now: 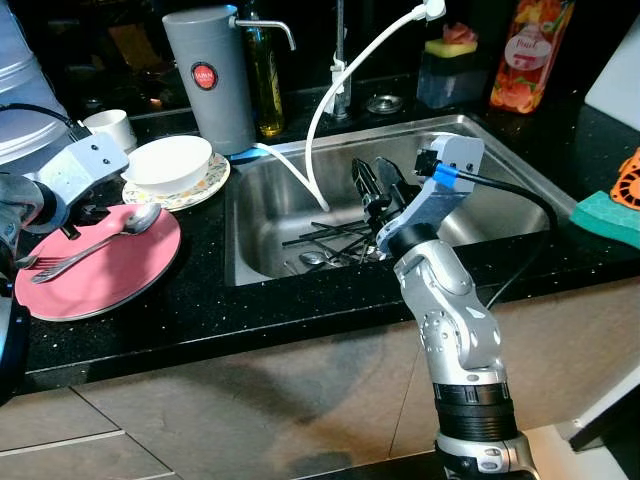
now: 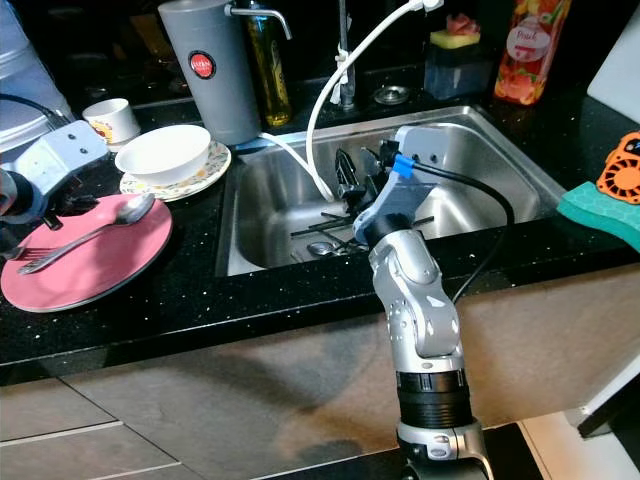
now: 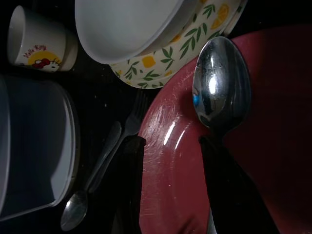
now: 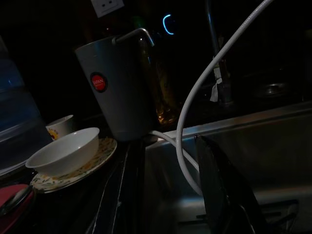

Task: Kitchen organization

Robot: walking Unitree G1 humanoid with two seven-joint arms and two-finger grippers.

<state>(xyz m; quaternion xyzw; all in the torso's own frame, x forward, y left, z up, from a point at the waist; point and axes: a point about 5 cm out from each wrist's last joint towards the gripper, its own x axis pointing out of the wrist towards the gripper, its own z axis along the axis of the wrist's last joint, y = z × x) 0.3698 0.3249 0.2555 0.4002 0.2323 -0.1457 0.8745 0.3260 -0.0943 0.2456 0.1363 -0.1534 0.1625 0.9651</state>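
Right gripper (image 1: 372,192) reaches over the sink (image 1: 500,160), fingers spread, holding nothing. Left gripper (image 3: 168,156) is low over the pink plate (image 1: 110,275), fingers apart, one beside the spoon (image 1: 130,225). Spoon and a fork (image 1: 50,265) lie on that plate. Cutlery (image 1: 325,245) lies in the sink; white bowl (image 1: 168,162) sits on a patterned plate (image 1: 205,185).

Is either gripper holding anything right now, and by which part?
Nothing is held. The left gripper is open over the red plate beside the spoon; the right gripper hangs open over the sink.
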